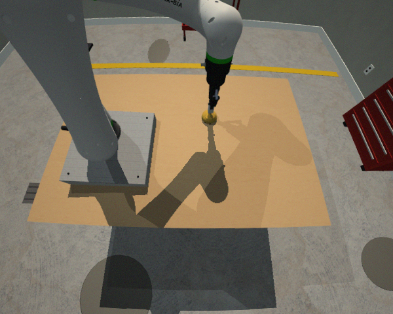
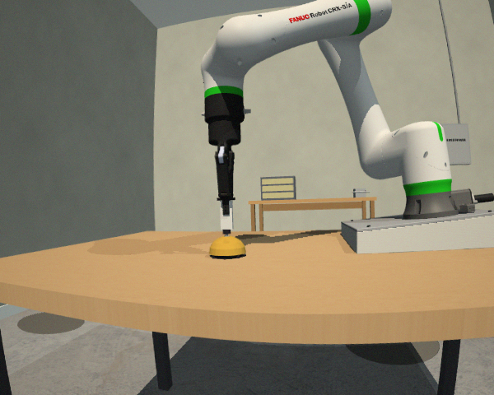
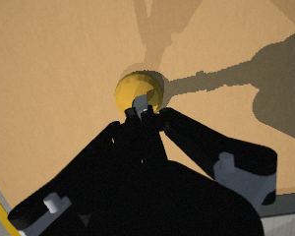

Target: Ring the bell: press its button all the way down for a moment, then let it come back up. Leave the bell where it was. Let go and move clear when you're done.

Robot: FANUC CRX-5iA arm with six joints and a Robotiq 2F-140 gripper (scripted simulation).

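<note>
Wooden table — bell, base plate

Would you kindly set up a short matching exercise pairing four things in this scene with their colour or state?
Column one:
1. bell
2. gripper
3. base plate
4. cabinet

Column two:
A. dark red, on the floor beside the table
B. yellow dome under the fingertips
C. grey, under the arm's foot
D. shut, holding nothing, pointing straight down at the bell's top

Pairs: 1-B, 2-D, 3-C, 4-A
</note>
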